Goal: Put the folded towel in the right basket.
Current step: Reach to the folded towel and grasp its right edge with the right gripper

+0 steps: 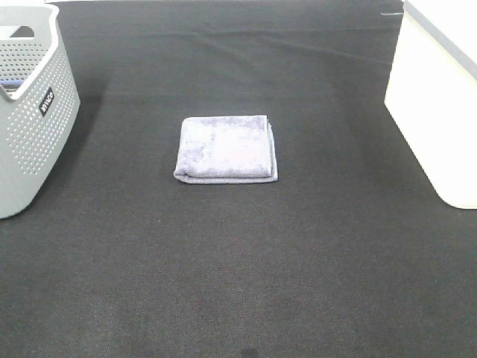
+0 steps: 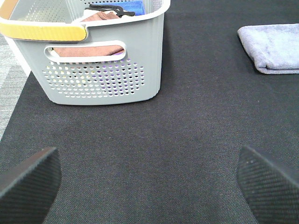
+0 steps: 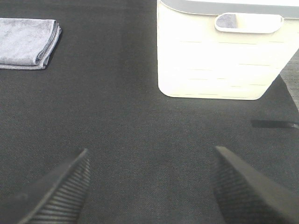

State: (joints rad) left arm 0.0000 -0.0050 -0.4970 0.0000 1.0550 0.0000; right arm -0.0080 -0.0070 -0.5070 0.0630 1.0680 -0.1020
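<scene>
A folded grey-lavender towel (image 1: pixel 226 148) lies flat in the middle of the black mat. It also shows in the left wrist view (image 2: pixel 273 47) and in the right wrist view (image 3: pixel 27 42). The right basket (image 1: pixel 440 97) is cream-white with a grey rim and stands at the mat's right edge; the right wrist view (image 3: pixel 219 51) shows its side and handle slot. Neither arm shows in the exterior high view. My left gripper (image 2: pixel 149 179) is open and empty over bare mat. My right gripper (image 3: pixel 152 184) is open and empty, well short of the towel and basket.
A grey perforated basket (image 1: pixel 30 104) stands at the left edge; the left wrist view (image 2: pixel 93 51) shows it holding a brown cloth, a blue item and a black object. Bare floor shows beyond the mat (image 2: pixel 9 88).
</scene>
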